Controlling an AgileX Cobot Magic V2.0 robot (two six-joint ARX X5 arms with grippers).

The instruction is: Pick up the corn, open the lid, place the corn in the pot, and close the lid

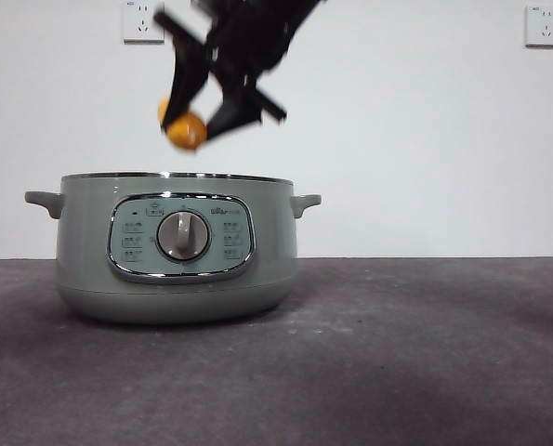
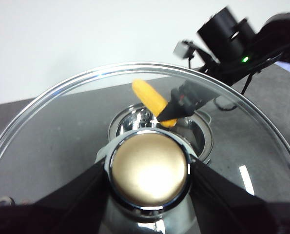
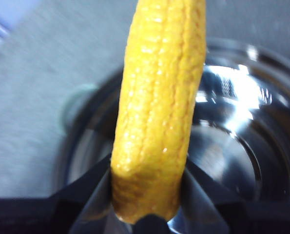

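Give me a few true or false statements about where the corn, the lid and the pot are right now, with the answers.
1. The right hand grips the corn above the pot. True.
2. The lid sits on the pot. False: the left hand holds it by its knob, off the pot.
3. The corn lies inside the pot. False: it hangs above the open rim.
4. The pot stands open. True.

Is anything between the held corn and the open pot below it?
No. In the front view, only bare air separates the corn, in the right pincer, from the pot.
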